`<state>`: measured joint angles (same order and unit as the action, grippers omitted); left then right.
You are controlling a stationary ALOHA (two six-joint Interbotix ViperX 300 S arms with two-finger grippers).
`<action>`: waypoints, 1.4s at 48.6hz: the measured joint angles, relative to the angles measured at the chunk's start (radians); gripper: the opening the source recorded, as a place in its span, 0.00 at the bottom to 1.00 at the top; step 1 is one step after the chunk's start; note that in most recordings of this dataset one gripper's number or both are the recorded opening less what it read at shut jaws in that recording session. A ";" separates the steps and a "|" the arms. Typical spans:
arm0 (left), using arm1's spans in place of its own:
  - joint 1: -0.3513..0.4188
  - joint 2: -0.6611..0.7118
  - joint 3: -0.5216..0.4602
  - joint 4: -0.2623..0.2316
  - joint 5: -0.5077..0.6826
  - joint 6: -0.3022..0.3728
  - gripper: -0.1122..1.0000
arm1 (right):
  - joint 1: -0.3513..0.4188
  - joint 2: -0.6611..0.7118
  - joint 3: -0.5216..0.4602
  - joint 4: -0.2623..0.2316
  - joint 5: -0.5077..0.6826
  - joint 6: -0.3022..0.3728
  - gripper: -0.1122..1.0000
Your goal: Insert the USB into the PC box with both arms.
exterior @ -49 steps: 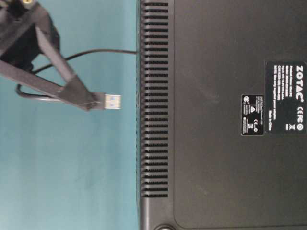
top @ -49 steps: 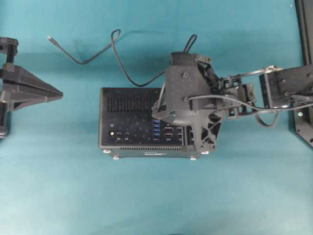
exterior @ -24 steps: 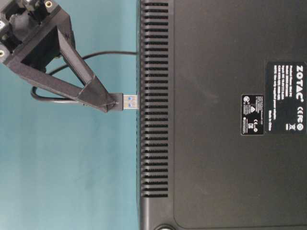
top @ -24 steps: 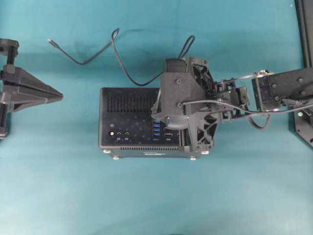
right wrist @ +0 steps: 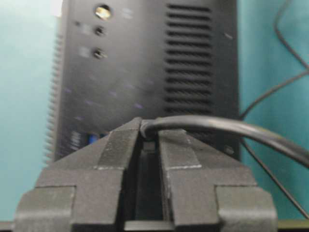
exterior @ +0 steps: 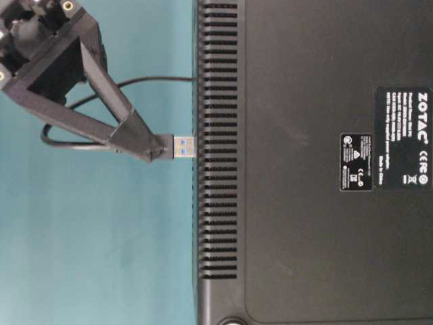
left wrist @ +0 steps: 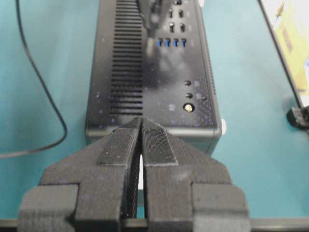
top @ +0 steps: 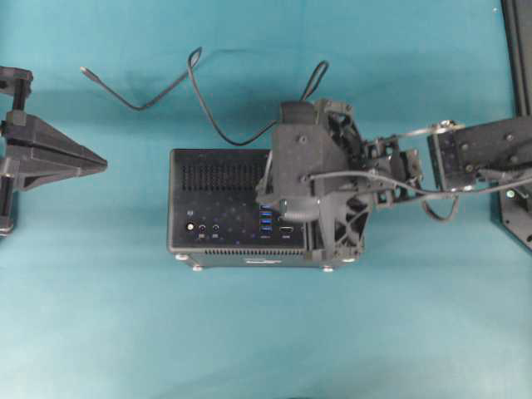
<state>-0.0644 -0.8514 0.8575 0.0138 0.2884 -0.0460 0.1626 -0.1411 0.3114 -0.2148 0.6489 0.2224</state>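
The PC box lies on the teal table, its port face turned up with blue ports in a row. My right gripper hangs over that face, shut on the USB. The plug's metal tip reaches the edge of the box; whether it sits in a port is hidden. In the right wrist view the cable bends out from between the fingertips. My left gripper is shut and empty, left of the box, apart from it and pointing at its near end.
The thin black cable loops over the table behind the box and ends in a slim plug at the far left. A black frame runs along the right edge. The right arm reaches in from the right.
My right gripper has carried the USB toward the box's port face until the metal tip meets it; over the last half second it barely moved. The left gripper stayed still.
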 measured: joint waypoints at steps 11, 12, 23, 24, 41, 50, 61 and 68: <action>0.000 0.000 0.000 0.000 0.000 -0.002 0.10 | 0.005 0.002 -0.002 0.000 0.017 0.006 0.22; 0.000 0.002 0.000 0.000 0.000 0.000 0.10 | 0.005 0.002 -0.003 0.000 0.021 0.008 0.22; 0.000 0.002 0.000 0.000 0.000 0.000 0.10 | 0.011 0.000 -0.008 -0.003 0.051 0.009 0.22; 0.000 0.000 0.000 0.000 0.000 0.000 0.10 | 0.011 0.002 -0.008 -0.002 0.051 0.009 0.22; -0.003 0.000 0.002 0.000 0.002 0.000 0.10 | 0.018 0.003 -0.008 0.000 0.054 0.025 0.22; -0.003 0.000 0.008 0.000 0.000 0.000 0.10 | 0.021 0.006 -0.003 0.000 0.054 0.051 0.22; -0.003 0.000 0.008 0.000 0.000 0.000 0.10 | 0.023 0.008 -0.003 0.000 0.054 0.052 0.22; -0.003 -0.002 0.008 0.000 0.000 -0.002 0.10 | 0.023 0.008 -0.003 0.002 0.054 0.052 0.22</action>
<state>-0.0675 -0.8529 0.8652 0.0138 0.2884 -0.0476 0.1856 -0.1335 0.3083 -0.2132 0.7026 0.2746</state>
